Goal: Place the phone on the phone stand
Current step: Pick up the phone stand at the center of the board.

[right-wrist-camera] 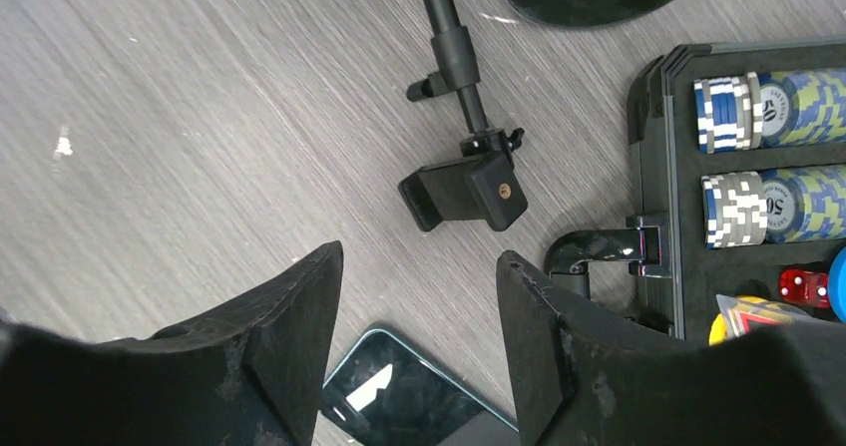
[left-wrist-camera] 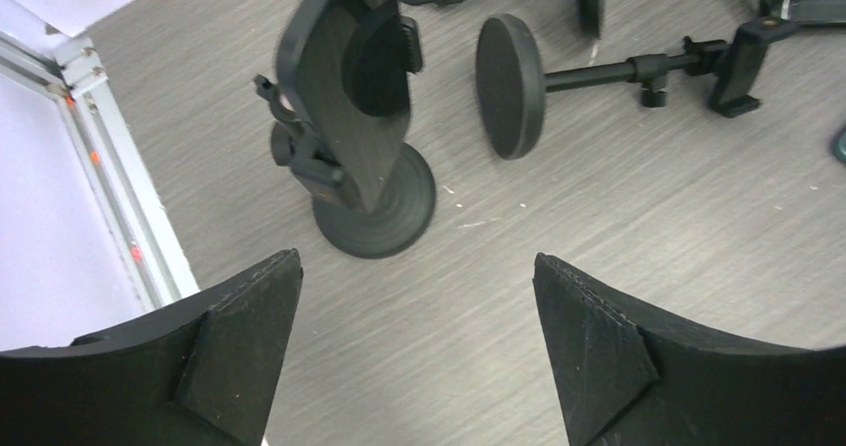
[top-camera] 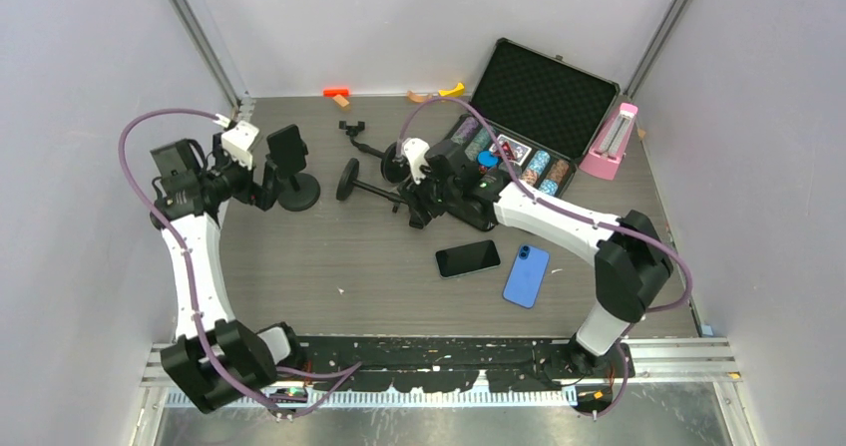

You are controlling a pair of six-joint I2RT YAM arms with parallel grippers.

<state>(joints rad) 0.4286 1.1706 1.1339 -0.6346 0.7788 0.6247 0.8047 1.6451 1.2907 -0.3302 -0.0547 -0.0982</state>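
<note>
1. The left gripper (left-wrist-camera: 414, 276) hovers at the far left of the table (top-camera: 349, 266), its jaws spread wide with nothing between them.
2. Just beyond it, an upright phone stand (left-wrist-camera: 384, 217) is empty.
3. The right gripper (right-wrist-camera: 419, 266) hangs near the table's middle, fingers apart and empty, above the clamp of a fallen phone stand (right-wrist-camera: 464, 195).
4. A second stand (top-camera: 394, 162) lies just beyond that one.
5. A black phone (top-camera: 467, 258) lies flat, screen up, near the right gripper, with a blue phone (top-camera: 526, 275) just to its right.
6. An open poker chip case (top-camera: 539, 97) sits at the back, right of the middle.
</note>
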